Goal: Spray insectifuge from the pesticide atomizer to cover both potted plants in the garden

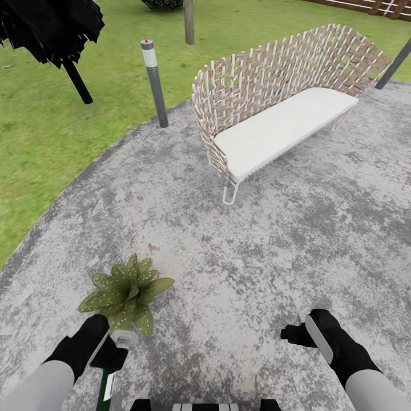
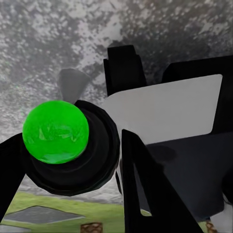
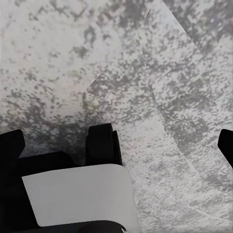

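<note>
Left pincer at lower left of the head frame is clamped on the pesticide atomizer: slim dark green bottle, white label, black top. Likely light, rigid, smooth plastic; grip the body. Potted plant sits just above it. Right pincer: spread wide, empty.

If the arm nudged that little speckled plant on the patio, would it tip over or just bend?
The potted plant sits low with leaves spread wide, so it would probably slide or stay put rather than topple. Its thin pointed leaves likely bend at a touch. Its pot is hidden under the leaves and the left tool, so its weight is hard to judge.
</note>
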`<state>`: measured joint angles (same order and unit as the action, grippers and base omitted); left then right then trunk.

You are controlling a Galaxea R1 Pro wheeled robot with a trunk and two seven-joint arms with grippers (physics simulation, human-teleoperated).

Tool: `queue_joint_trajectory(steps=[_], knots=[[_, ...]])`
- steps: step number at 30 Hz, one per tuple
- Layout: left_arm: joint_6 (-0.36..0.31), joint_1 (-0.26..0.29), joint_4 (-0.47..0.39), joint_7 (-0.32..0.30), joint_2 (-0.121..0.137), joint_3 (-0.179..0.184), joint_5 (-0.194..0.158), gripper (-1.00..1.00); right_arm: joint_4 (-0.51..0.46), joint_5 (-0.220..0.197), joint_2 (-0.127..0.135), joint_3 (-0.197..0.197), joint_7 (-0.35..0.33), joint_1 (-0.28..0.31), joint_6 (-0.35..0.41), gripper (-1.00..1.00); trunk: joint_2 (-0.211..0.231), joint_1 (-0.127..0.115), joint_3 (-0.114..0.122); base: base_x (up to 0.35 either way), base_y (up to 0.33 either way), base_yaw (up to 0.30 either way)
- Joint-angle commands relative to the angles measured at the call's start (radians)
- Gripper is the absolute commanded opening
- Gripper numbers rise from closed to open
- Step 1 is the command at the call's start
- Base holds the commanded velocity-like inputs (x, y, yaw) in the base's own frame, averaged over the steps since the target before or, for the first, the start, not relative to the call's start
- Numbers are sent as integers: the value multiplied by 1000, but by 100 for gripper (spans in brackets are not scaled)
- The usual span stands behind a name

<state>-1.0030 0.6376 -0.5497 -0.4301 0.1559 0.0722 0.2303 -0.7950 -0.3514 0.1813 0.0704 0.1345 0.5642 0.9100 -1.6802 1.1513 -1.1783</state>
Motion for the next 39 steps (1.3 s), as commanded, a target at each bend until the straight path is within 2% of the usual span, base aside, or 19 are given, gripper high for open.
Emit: queue_joint_trajectory(steps=[1, 8, 18, 21, 22, 25, 32, 39], knots=[[-2, 0, -1, -10, 1, 5, 11, -100, -1, -11, 1, 5, 10, 0, 3, 100, 0, 0, -1, 0, 0, 0], [-2, 5, -3, -9, 1, 5, 11, -100, -1, -11, 1, 5, 10, 0, 3, 100, 0, 0, -1, 0, 0, 0], [-3, 103, -7, -9, 2, 8, 13, -100, -1, -11, 1, 5, 10, 0, 3, 100, 0, 0, -1, 0, 0, 0], [-3, 95, -7, -10, 2, 5, 16, -100, -1, -11, 2, 5, 10, 0, 3, 100, 0, 0, -1, 0, 0, 0], [-2, 69, -7, -13, 2, 3, 13, -100, -1, -11, 1, 5, 9, 0, 3, 100, 0, 0, -1, 0, 0, 0], [-2, 48, -7, -13, 1, 4, 12, -100, -1, -11, 1, 5, 10, 0, 3, 100, 0, 0, -1, 0, 0, 0], [-2, 45, -7, -10, 1, 6, 13, -100, -1, -11, 1, 5, 10, 0, 3, 100, 0, 0, -1, 0, -216, 23], [-2, 45, -7, -9, 1, 5, 13, -100, -1, -11, 1, 5, 10, 0, 3, 100, 0, 0, -8, 0, -333, 187]])
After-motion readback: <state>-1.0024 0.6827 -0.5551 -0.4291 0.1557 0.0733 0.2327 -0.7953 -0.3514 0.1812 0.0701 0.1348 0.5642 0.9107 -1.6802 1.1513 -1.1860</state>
